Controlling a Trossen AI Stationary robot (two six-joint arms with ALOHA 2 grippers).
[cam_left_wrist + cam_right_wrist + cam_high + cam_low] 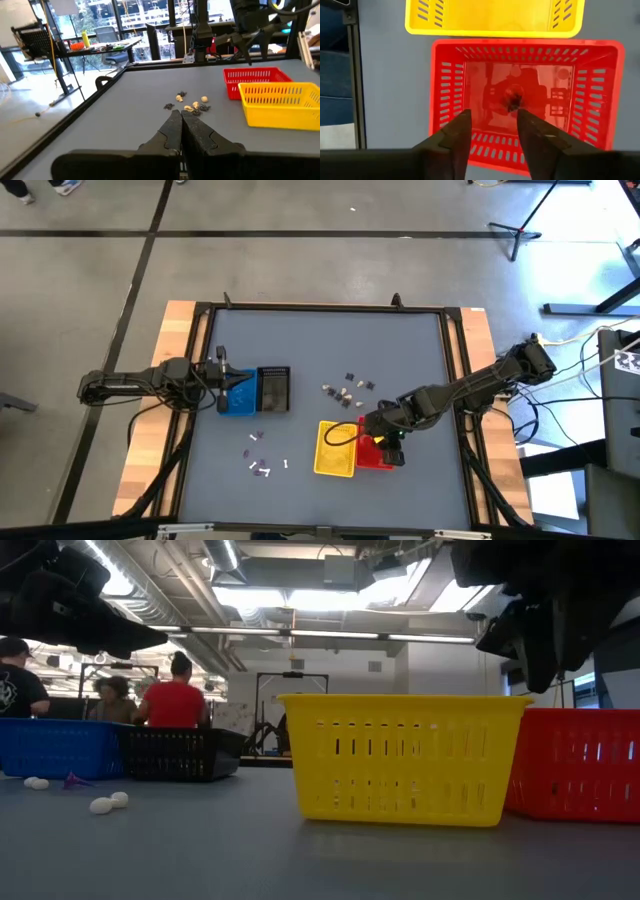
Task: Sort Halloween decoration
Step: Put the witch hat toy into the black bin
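My right gripper (pixel 492 125) hangs open over the red basket (pixel 525 100), fingers slanting down, nothing between them. A small dark trinket (pixel 512 98) shows inside that basket, below the gap. In the high view this gripper (pixel 386 438) is at the table's near right, with the yellow basket (pixel 335 448) beside the red one (pixel 376 454). Loose trinkets lie in a cluster mid-table (pixel 346 389) and in another nearer the front left (pixel 260 457). My left gripper (pixel 180 120) is shut and level, by the blue basket (pixel 238 395).
A black basket (pixel 275 388) stands against the blue one. In the low view, white and purplish trinkets (pixel 100 804) lie on the table left of the yellow basket (pixel 400 755). People sit in the room beyond the table. Wooden rails run along both table sides.
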